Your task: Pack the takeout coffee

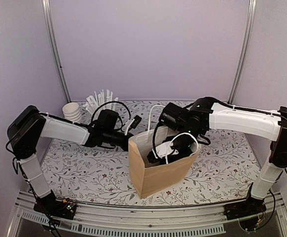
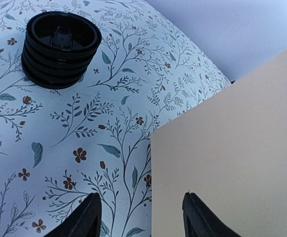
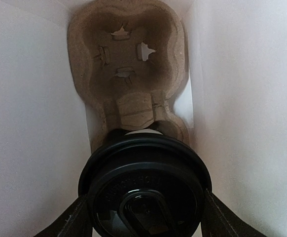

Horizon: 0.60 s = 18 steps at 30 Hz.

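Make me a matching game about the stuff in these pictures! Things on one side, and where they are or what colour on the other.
Things:
1 lids
2 carrier
3 coffee
4 empty cups

Clues:
A white stack, back left of the table
B brown, at the bottom of the bag
C between the right jaws
D black stack on the table

Pairs: 1-D, 2-B, 3-C, 4-A

We see a stack of black lids [image 2: 60, 49] on the floral surface [image 1: 84, 168]; lidless white cups [image 1: 73, 112] stand stacked far left (white sticks [image 1: 100, 100] beside them).
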Motion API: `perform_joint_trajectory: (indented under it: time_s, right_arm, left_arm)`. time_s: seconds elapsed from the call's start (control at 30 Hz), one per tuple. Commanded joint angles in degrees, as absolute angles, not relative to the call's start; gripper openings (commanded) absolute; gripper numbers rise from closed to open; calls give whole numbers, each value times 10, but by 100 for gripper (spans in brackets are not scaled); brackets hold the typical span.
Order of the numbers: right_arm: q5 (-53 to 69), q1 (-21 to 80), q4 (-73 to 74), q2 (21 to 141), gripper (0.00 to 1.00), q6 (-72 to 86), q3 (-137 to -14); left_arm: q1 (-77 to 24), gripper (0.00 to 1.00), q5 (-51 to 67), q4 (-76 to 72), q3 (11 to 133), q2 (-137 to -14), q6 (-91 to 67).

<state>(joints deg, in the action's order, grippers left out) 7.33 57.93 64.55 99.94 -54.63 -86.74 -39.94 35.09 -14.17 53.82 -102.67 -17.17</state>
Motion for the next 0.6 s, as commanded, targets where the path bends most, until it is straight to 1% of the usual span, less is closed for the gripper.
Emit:
perform_joint_trajectory:
  time_s: [0.0, 0.57]
  right_arm:
    - [89, 577, 657, 1028, 31, -555, -808]
    - [106, 576, 639, 1032, 30, -546, -768]
  left_arm:
    - [-393, 59, 345, -145, 529, -1003, -171]
    - [-393, 59, 323, -130, 499, -953, -176]
